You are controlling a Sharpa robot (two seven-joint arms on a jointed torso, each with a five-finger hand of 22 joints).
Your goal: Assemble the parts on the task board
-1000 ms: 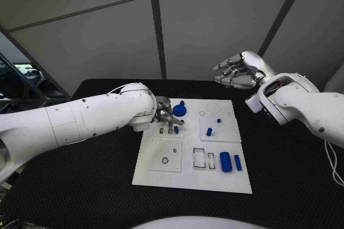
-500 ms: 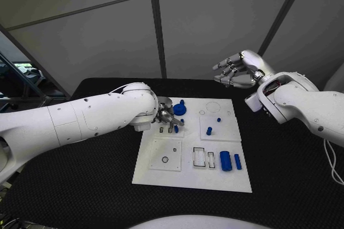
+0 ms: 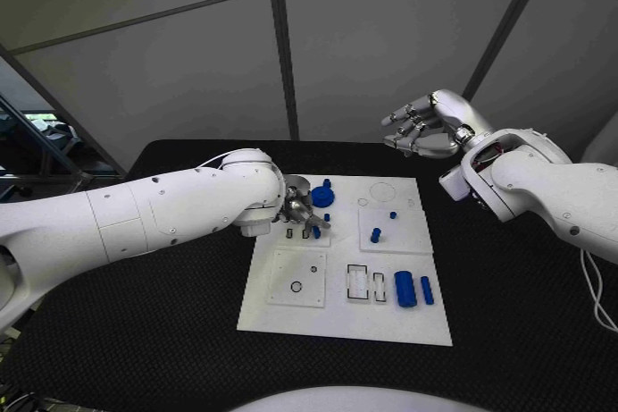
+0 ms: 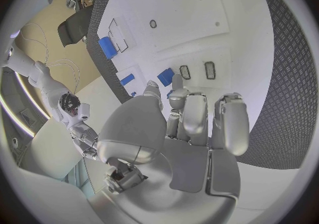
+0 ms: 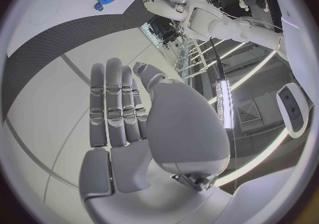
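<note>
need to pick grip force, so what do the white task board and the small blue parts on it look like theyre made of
White flat task board: probably rigid plastic, matte, even, glare-free surface with crisp cut-out slots. Small blue parts, such as the blue cylinder: likely hard plastic, uniform colour, faint sheen. Neither can be confirmed by sight.

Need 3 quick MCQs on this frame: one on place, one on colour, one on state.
1. Where is the left robot hand?
A. Over the task board's far left part
B. Off the table
C. At the board's near edge

2. What colour is the gear-like disc?
A. Red
B. Blue
C. Grey

3. What state is the right robot hand in?
A. Gripping a peg
B. Pressing on the board
C. Raised, holding nothing, fingers apart

Answers:
1 A: the head view shows it low by the slots beside the disc.
2 B: it is blue against the white board.
3 C: the right wrist view shows straight, empty fingers.
</note>
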